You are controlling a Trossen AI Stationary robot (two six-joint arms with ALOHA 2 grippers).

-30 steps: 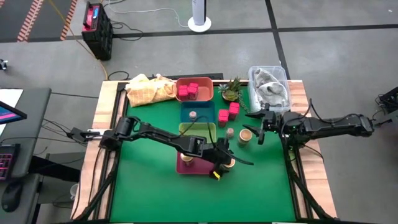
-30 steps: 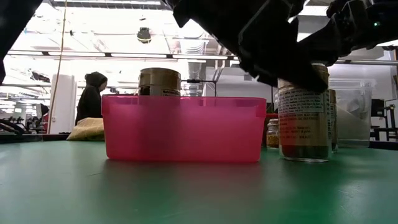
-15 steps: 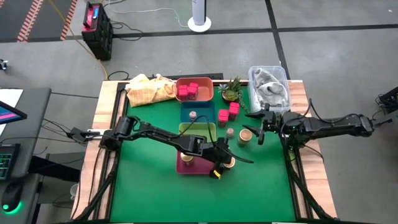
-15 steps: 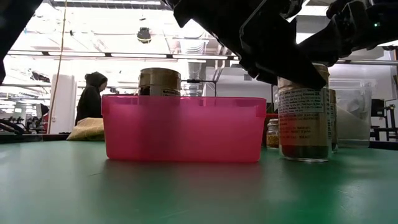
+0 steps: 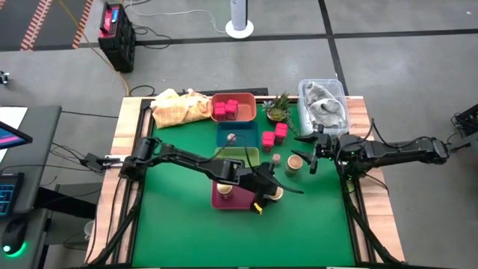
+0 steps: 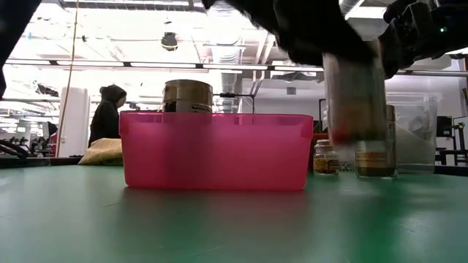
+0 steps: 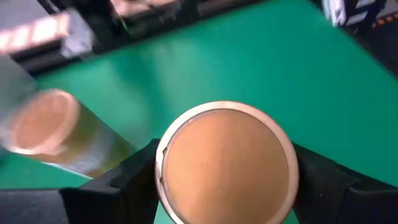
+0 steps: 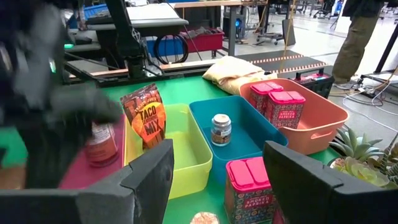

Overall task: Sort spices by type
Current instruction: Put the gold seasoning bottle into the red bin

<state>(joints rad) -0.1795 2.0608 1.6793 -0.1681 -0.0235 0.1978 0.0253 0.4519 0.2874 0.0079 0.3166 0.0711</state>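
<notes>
My left gripper [image 5: 267, 192] is shut on a round jar [image 6: 356, 102] with a pale tan lid, just right of the magenta tray [image 5: 224, 200]. That tray holds another tan-lidded jar [image 6: 187, 96]. My right gripper [image 5: 310, 155] is open and hovers at the table's right, beside a third tan-lidded jar [image 5: 296, 162] standing on the mat. A tiny shaker [image 5: 275, 159] and two magenta packs [image 5: 274, 135] stand nearby. The blue tray holds a shaker [image 8: 221, 129], the yellow-green tray an orange packet [image 8: 144, 118], and the salmon tray magenta packs [image 8: 286, 106]. My left gripper pinches the jar at its top, one finger [image 7: 134, 177] on each side of the tan lid [image 7: 227, 163]. The fingers come from above at a slant, about halfway between straight down and level. The jar hangs below them, lifted clear of the mat, and its lower body is blurred in the low view.
Four trays sit in the table's middle: salmon [image 5: 250, 112], blue [image 5: 250, 136], yellow-green [image 5: 224, 155] and magenta. A small green plant [image 5: 278, 106], a yellow cloth [image 5: 178, 107] and a clear bin [image 5: 323, 101] line the far edge. Bare green mat lies near. A person [image 6: 106, 113] stands beyond the table.
My left gripper has risen with the tan-lidded jar. The jar stood on the mat right of the magenta tray and now hangs clear of it, uncovering a jar and a small shaker behind it in the low view.
</notes>
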